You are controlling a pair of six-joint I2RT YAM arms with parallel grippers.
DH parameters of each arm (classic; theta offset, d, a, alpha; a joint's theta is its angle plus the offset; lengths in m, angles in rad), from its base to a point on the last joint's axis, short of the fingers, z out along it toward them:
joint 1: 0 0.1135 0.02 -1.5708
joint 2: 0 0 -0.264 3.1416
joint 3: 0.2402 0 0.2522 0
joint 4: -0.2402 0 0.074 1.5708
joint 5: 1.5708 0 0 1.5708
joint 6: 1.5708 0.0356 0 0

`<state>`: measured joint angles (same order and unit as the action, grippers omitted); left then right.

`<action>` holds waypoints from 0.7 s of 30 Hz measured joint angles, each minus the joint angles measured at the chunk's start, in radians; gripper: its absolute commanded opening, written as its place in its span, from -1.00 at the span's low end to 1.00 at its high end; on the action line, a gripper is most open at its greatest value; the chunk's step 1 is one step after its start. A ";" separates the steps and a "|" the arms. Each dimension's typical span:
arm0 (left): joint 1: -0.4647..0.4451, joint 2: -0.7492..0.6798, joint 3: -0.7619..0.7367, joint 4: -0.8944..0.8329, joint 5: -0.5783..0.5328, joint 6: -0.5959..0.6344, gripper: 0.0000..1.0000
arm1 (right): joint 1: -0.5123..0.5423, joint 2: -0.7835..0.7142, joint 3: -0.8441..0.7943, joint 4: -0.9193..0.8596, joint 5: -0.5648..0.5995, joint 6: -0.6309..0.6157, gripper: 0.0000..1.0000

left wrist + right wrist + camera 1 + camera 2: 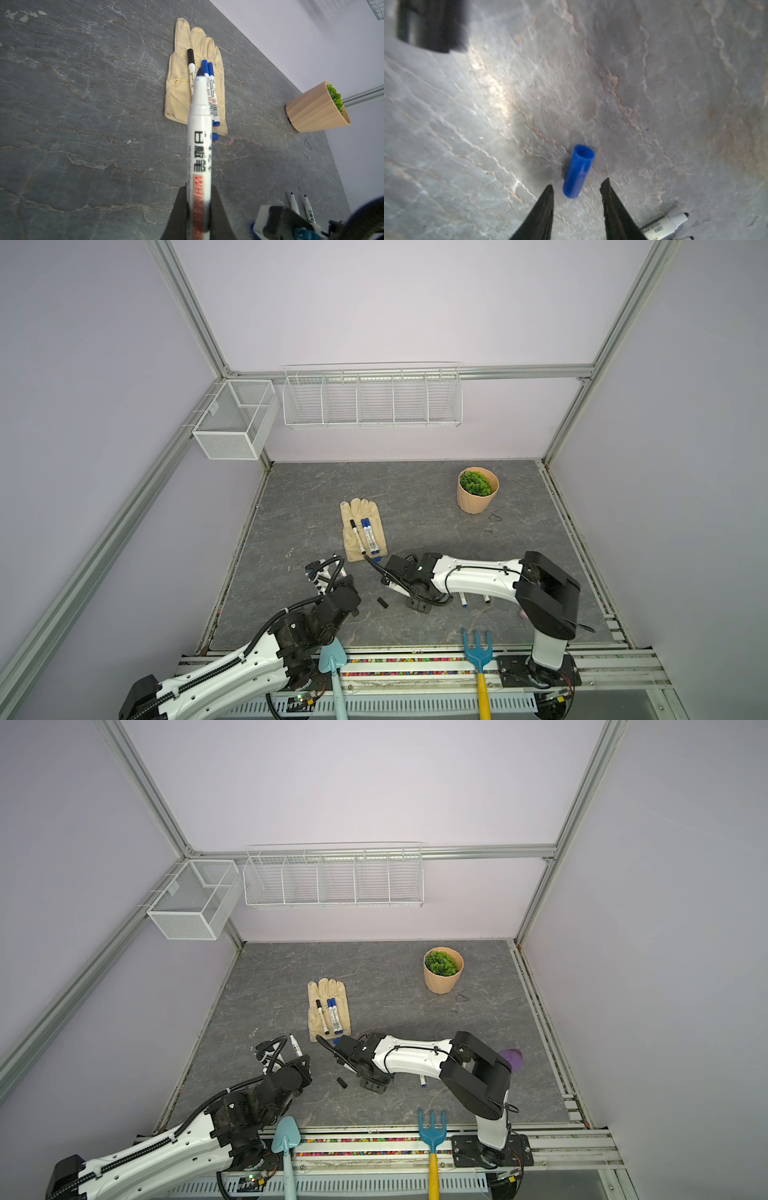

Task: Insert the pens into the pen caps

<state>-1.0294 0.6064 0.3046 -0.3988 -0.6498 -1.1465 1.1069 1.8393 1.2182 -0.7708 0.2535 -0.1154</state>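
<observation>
The left gripper (198, 188) is clamped tight on the barrel of a pen (199, 145), uncapped, its blue tip pointing out past the fingers toward the glove (180, 62). In a top view the same pen (296, 1045) shows raised above the table (299, 506), left of the middle. The right gripper (577, 185) hangs low over the table with its jaws standing apart and holding nothing. A blue cap (579, 171) lies on its side just ahead of the two fingertips and partly between them, touching neither, its open mouth turned away from the gripper. Three capped pens (365, 537) lie side by side on the glove (353, 514) at mid-table: one with a black cap, two with blue. A second blue cap (216, 137) sits at the glove's near edge, partly hidden behind the held pen. A loose black cap (382, 602) lies on the bare table between the two arms, near the right gripper. Two bare pens (463, 600) lie close together under the right forearm, tips uncovered; the left wrist view shows them (294, 202) with dark tips. A pot (477, 497) with a green plant stands well apart at the far right, and a shovel (332, 655) and a fork (477, 647) rest at the table's near edge.
</observation>
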 measured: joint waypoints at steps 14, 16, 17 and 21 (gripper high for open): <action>0.000 0.001 0.000 0.000 0.000 0.000 -1.00 | -0.038 -0.059 -0.112 0.024 -0.169 0.147 -0.12; 0.000 0.001 0.000 0.000 0.000 0.000 -1.00 | -0.039 -0.053 -0.111 0.025 -0.164 0.164 -0.12; 0.000 0.001 0.000 0.000 0.000 0.000 -1.00 | -0.040 -0.049 -0.111 0.025 -0.163 0.172 -0.12; 0.000 0.002 0.000 0.000 0.000 0.000 -1.00 | -0.053 -0.031 -0.095 0.021 -0.169 0.204 -0.13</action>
<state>-1.0294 0.6079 0.3046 -0.3988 -0.6495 -1.1461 1.0534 1.8080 1.1236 -0.7502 0.0841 0.0891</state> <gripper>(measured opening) 0.119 0.438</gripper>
